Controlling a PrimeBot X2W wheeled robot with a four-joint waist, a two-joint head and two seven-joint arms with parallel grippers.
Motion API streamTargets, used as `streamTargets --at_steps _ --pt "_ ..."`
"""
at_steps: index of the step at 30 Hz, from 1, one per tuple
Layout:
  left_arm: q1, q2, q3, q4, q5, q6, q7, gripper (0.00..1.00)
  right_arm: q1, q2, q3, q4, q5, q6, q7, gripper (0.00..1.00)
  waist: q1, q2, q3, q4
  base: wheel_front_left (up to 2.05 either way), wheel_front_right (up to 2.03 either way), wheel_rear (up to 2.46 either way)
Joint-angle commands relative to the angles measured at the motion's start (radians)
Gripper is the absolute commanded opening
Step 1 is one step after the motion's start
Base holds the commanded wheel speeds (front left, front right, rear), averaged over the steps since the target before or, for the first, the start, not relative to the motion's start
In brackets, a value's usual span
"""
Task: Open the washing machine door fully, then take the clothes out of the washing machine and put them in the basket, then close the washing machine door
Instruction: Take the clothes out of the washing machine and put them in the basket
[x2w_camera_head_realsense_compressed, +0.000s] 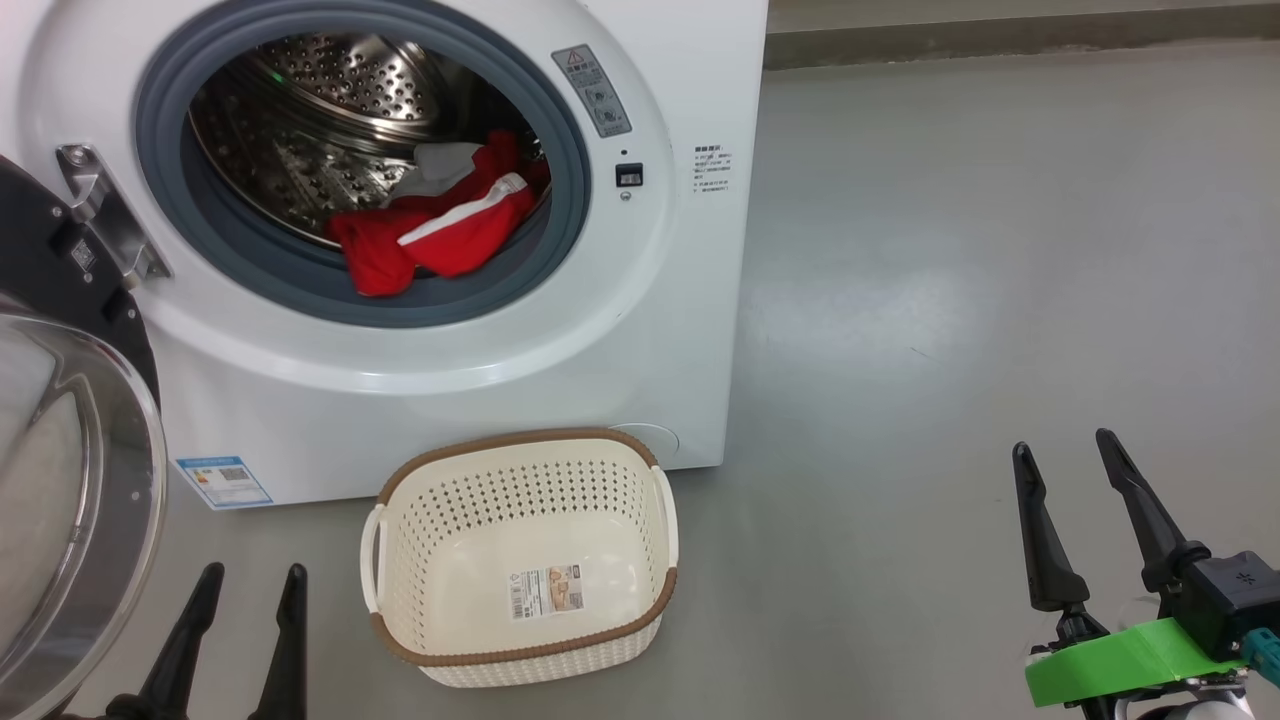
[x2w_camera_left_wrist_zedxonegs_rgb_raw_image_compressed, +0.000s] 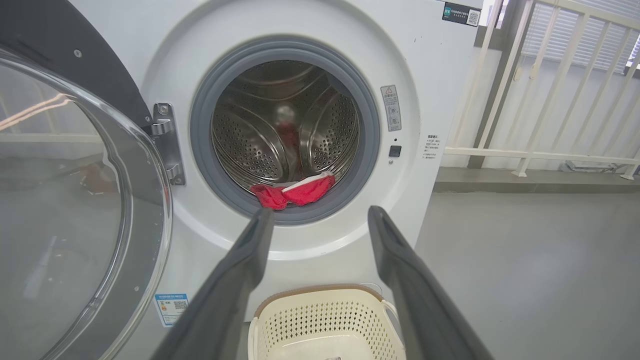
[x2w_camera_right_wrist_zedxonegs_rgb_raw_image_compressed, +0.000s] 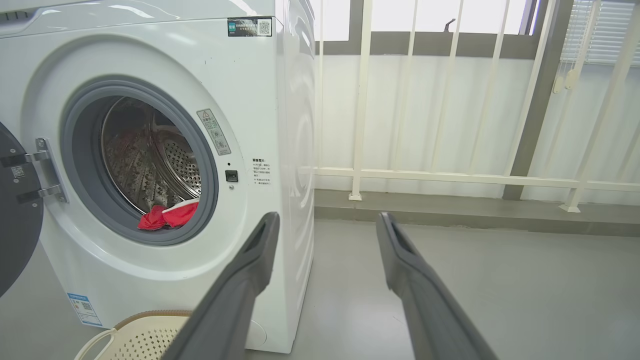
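The blue label (x2w_camera_head_realsense_compressed: 223, 482) and grey warning sticker (x2w_camera_head_realsense_compressed: 592, 90) on the washing machine (x2w_camera_head_realsense_compressed: 640, 330) are too small to read. Its door (x2w_camera_head_realsense_compressed: 60, 500) stands open leftward; left claw (x2w_camera_head_realsense_compressed: 253, 570) and right claw (x2w_camera_head_realsense_compressed: 1062, 443) gape empty.

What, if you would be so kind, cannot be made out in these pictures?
Clothes: head view, bunched in a heap, so the number of pieces is unclear.
Washing machine door: head view, cut off by the left edge.
Basket: left wrist view, cut off by the bottom edge and partly behind the left gripper.
Basket's sticker: head view, print too small to read.
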Motion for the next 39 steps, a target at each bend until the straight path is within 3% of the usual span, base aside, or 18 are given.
streamTargets --at_steps 1,14,29,39 --pt "-0.02 0.01 0.04 -0.027 0.017 0.004 -0.012 1.0 -0.014 -0.009 0.021 -0.028 0.008 0.006 -0.006 1.0 0.0 0.0 -0.002 -0.001 0.0 0.0 0.0" --pt "-0.027 -0.001 0.053 -0.013 0.031 0.038 -0.012 1.0 -0.011 -0.009 0.016 -0.028 0.01 0.006 -0.006 1.0 0.0 0.0 -0.002 0.007 0.24 -0.24 0.0" --pt "-0.032 0.007 0.044 -0.046 0.017 0.024 -0.012 1.0 -0.017 -0.009 0.026 -0.023 0.022 0.006 -0.006 1.0 0.0 0.0 -0.001 0.012 1.57 -1.57 0.0" --pt "-0.029 0.002 0.042 -0.038 0.036 0.047 -0.012 1.0 -0.02 -0.009 0.032 -0.02 0.022 0.006 -0.006 1.0 0.0 0.0 -0.005 0.005 0.62 -0.62 0.0"
